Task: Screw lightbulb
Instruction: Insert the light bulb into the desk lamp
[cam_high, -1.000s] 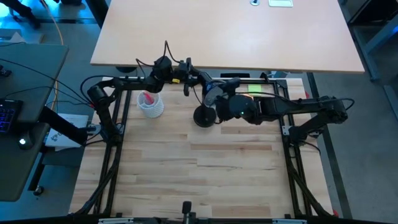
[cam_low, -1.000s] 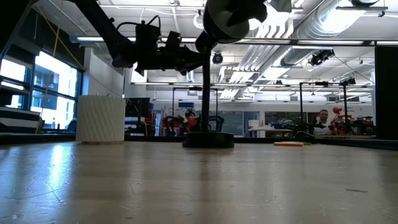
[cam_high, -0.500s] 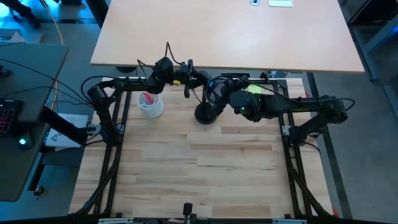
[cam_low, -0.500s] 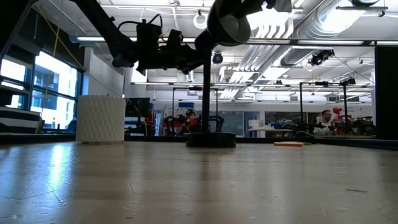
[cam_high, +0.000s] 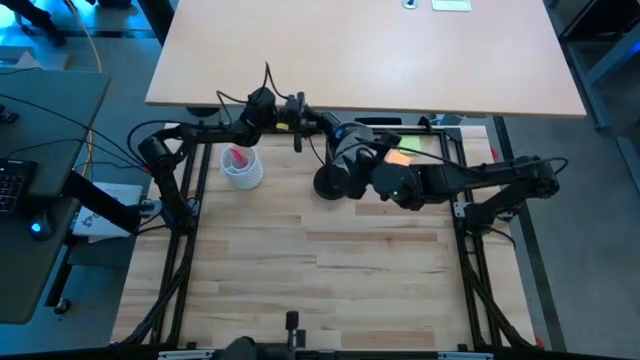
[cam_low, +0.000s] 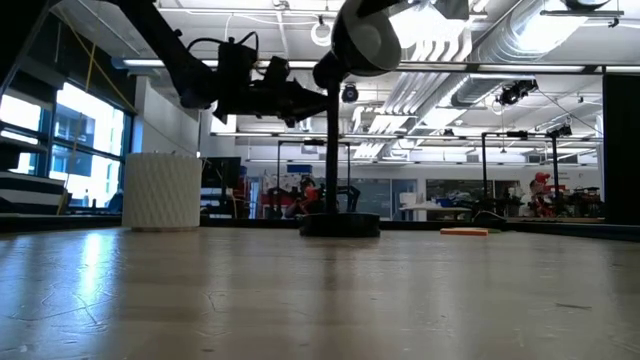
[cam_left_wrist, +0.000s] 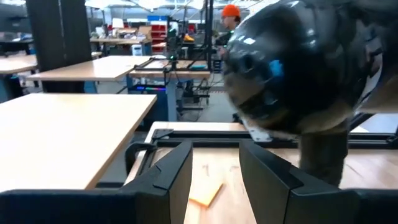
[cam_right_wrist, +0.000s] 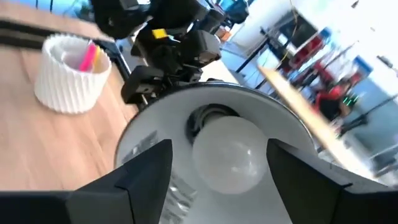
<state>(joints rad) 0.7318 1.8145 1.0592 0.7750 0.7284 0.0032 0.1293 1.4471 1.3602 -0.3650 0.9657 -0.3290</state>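
Note:
A black desk lamp (cam_high: 328, 184) stands at the table's far middle, its stem (cam_low: 330, 150) upright and its head (cam_low: 365, 38) high up. The white lightbulb (cam_right_wrist: 227, 155) sits inside the lamp's shade (cam_right_wrist: 155, 134), its base end at the socket (cam_right_wrist: 208, 117). My right gripper (cam_right_wrist: 219, 150) reaches into the shade from the table's right and is part open, not on the bulb. My left gripper (cam_left_wrist: 214, 152) comes level from the left, just under the head and beside the stem (cam_left_wrist: 320, 155). It is open, with nothing between its fingers. My right gripper does not hold the bulb's round glass (cam_right_wrist: 258, 158), which is beyond its two fingertips. The fingers come almost level from the table's right into the shade's mouth. The bulb is clear of the table, its base end toward the socket. My left gripper: whether its finger (cam_left_wrist: 270, 180) touches the stem, I cannot tell.
A white ribbed cup (cam_high: 241, 168) with pink items stands left of the lamp, near the left arm. A flat orange piece (cam_low: 463, 231) lies at the far edge behind the lamp. The near half of the wooden table (cam_high: 320, 290) is bare.
My right gripper has rolled about its own pointing line while off the bulb, and its hand has shifted a little. The lamp's head has swayed slightly. My left gripper has kept its place beside the stem.

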